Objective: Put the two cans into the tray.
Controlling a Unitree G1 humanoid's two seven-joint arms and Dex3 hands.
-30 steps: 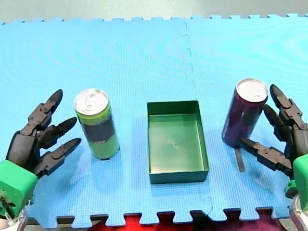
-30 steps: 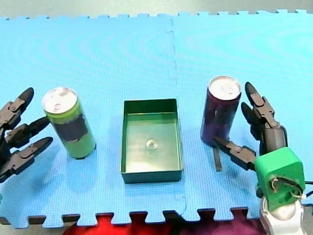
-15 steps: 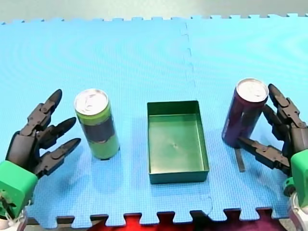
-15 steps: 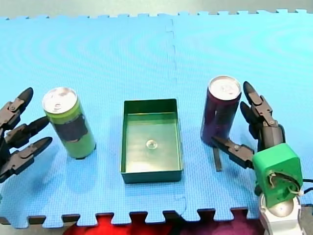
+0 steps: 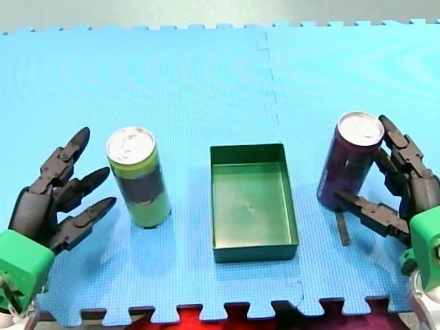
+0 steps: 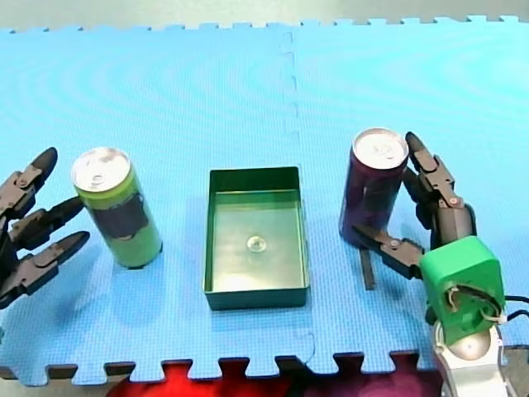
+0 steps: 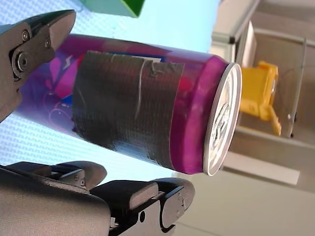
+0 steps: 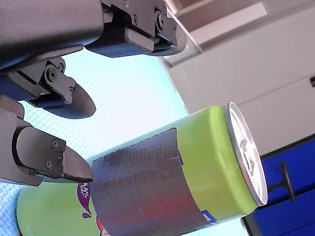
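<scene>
We are hovering our left hand [image 5: 56,199] at the near left; our right hand [image 5: 402,192] is bracketing the purple can [image 5: 347,172], not yet gripping.

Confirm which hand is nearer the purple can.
Right. The right hand is close beside the purple can; the left hand is far across the tray, beside the green can.

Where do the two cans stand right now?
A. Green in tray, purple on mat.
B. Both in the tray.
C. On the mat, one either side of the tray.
C: the green can stands on the mat by the left hand, the purple can by the right hand, with the tray between them.
</scene>
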